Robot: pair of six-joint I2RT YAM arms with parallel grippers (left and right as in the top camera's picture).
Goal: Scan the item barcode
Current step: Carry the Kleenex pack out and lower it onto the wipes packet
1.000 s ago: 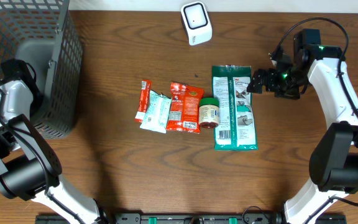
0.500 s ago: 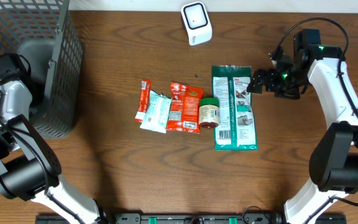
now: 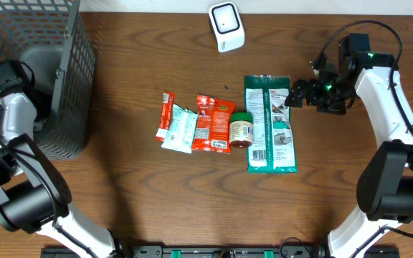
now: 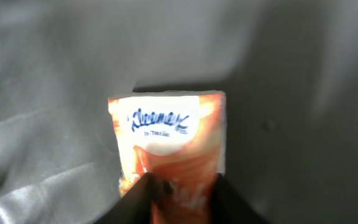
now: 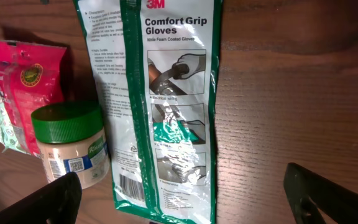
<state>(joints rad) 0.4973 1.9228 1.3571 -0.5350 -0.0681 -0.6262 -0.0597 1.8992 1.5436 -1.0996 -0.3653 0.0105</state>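
– Where is the Kleenex pack (image 4: pixel 169 130) to be found?
– It is gripped at its lower end by the left pincer (image 4: pixel 182 190), over a dark grey surface. Its bottom edge is cut off, the view is blurred, and a barcode cannot be made out.
– And from overhead?
– The pack is hidden there, behind the mesh wall of the basket (image 3: pixel 70 86).
– The right pincer (image 5: pixel 180 173)?
– It is held wide open above the 3M gloves packet (image 5: pixel 166 93) on the table (image 3: pixel 156 208). Only its fingertips are shown in its own wrist view.

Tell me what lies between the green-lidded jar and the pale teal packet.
A red and orange foil packet, lying flat; the overhead view shows it.
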